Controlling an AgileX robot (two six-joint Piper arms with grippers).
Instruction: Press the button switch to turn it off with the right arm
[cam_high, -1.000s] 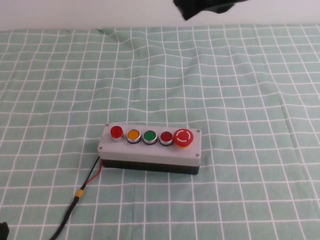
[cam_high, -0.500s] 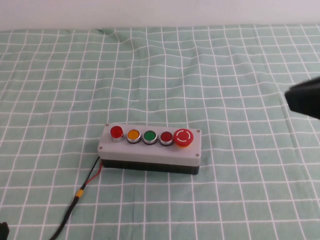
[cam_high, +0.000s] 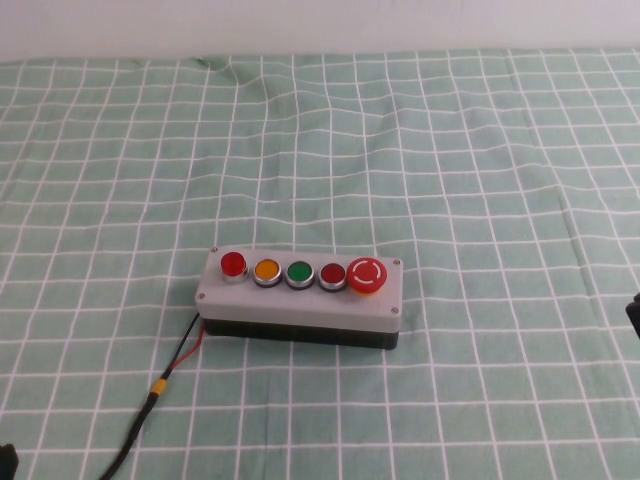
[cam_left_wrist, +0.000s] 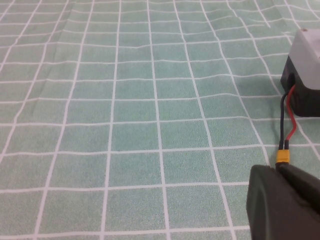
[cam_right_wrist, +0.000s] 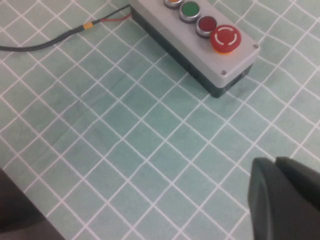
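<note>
The grey button box (cam_high: 300, 298) lies on the green checked cloth. The button switch (cam_high: 233, 264) is the bright red round button at the left end of its row. It is out of the right wrist view, which shows only part of the orange button, the green button (cam_right_wrist: 190, 9), dark red button (cam_right_wrist: 206, 23) and red mushroom button (cam_right_wrist: 225, 38). My right gripper (cam_right_wrist: 275, 161) is shut and empty, off to the right of the box; only a dark sliver of it shows at the high view's right edge (cam_high: 634, 312). My left gripper (cam_left_wrist: 278, 168) is shut, low at the front left, near the box's cable.
A black and red cable (cam_high: 180, 355) with a yellow connector (cam_high: 158, 387) runs from the box's left end to the front left. It shows in the left wrist view (cam_left_wrist: 287, 127) beside the box's corner (cam_left_wrist: 306, 60). The cloth has wrinkles towards the back.
The right arm has swung from the top of the high view to the right edge, then lower, now almost out of that view. The box and left arm have not moved.
</note>
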